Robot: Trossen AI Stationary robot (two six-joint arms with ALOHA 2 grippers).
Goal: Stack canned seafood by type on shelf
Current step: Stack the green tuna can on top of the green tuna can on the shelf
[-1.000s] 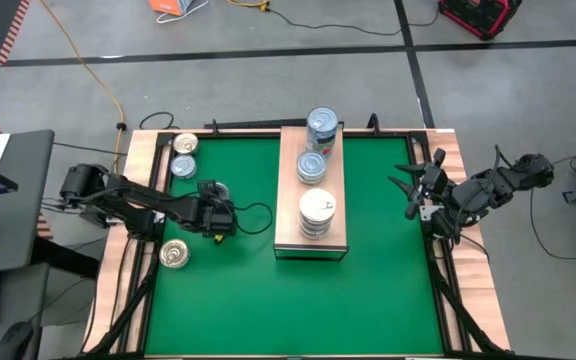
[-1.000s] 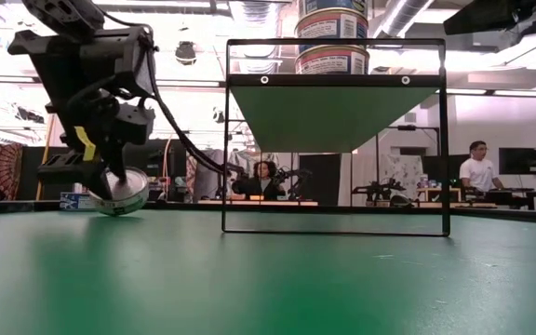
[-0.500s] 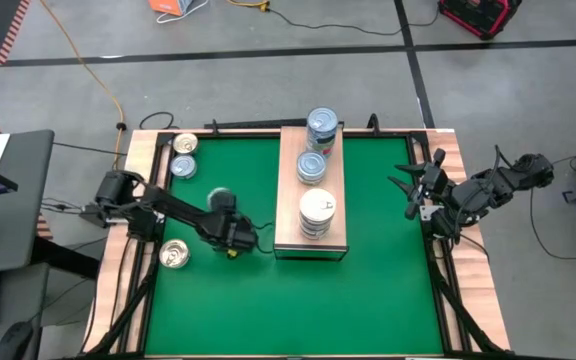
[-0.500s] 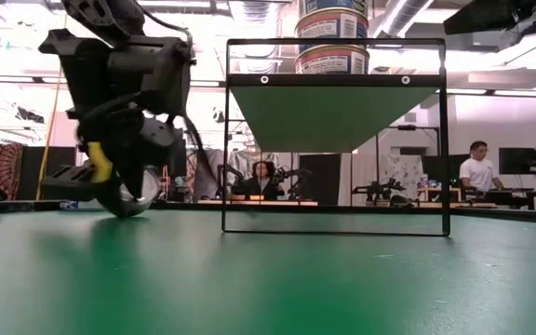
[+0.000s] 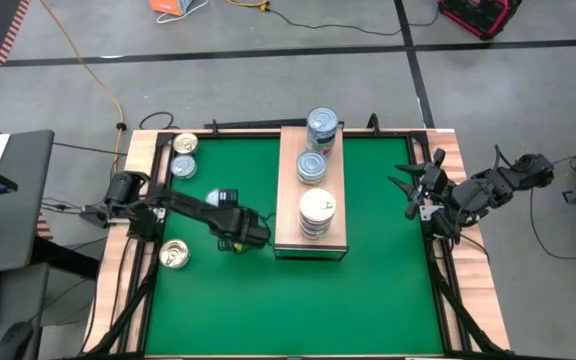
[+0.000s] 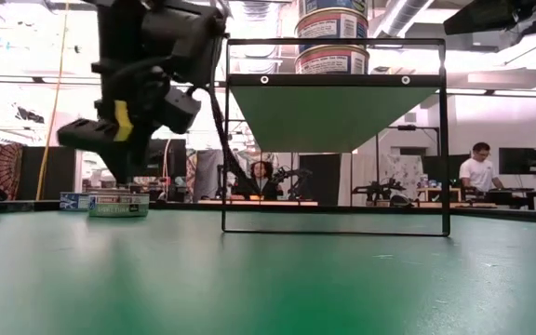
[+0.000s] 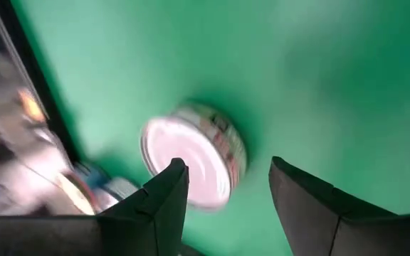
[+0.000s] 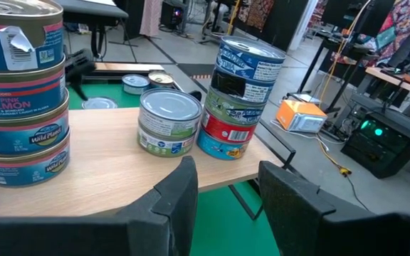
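Observation:
The canned seafood is spread out. Three groups stand on the shelf (image 5: 290, 200): a stack at its far end (image 5: 321, 128), a blue-silver-topped stack of two and a white-topped stack (image 5: 317, 212). One white-topped tin (image 5: 221, 197) lies flat on the green mat, left of the shelf. My left gripper (image 5: 242, 232) hovers open just near of that tin, beside the shelf's left side. In the left wrist view the tin (image 7: 198, 153) lies beyond the empty fingers. My right gripper (image 5: 413, 185) waits open at the table's right edge.
Three more tins sit along the table's left border: two at the far left (image 5: 185, 145) (image 5: 182, 166) and one nearer (image 5: 174, 254). In the low view the shelf (image 6: 333, 112) stands raised on a thin black frame. People sit in the room beyond the table.
My left gripper has moved toward the shelf and the near edge, rising and tipping. The tin, held tilted at its fingertips a second ago, has come free. It now lies flat on the mat, close to where it was.

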